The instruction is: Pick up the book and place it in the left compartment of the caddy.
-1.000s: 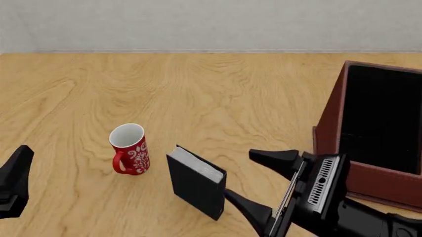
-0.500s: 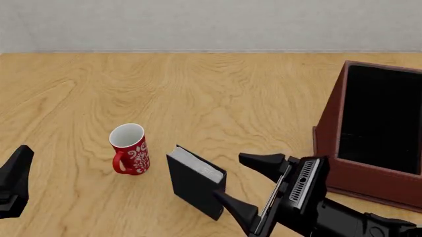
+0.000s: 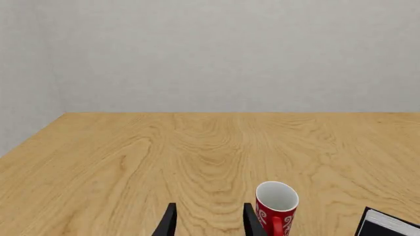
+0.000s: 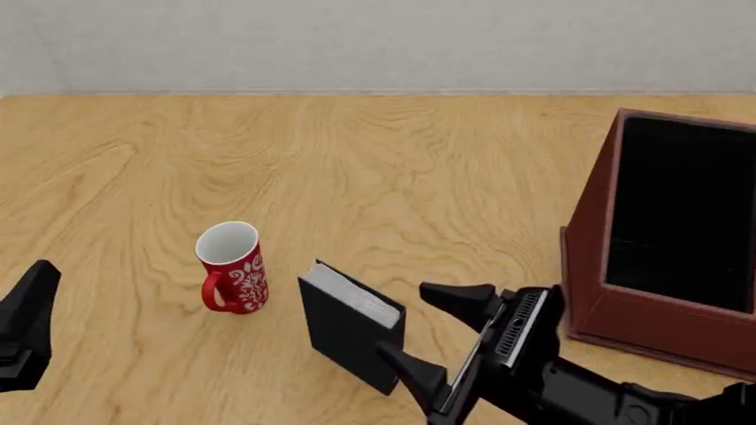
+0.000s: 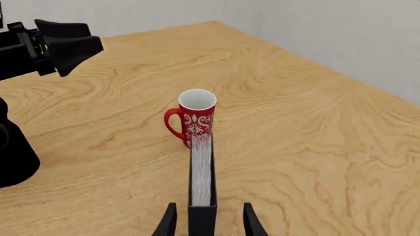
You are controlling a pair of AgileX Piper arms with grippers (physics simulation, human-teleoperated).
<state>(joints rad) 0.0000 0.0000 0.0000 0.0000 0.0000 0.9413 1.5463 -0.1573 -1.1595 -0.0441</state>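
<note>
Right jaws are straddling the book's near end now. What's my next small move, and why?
Probably ease the right gripper a little further forward along the book, then close. The right wrist view shows the open jaws on either side of the upright book's near edge, centred but barely overlapping it. The red mug stands just beyond, so advance gently.
</note>
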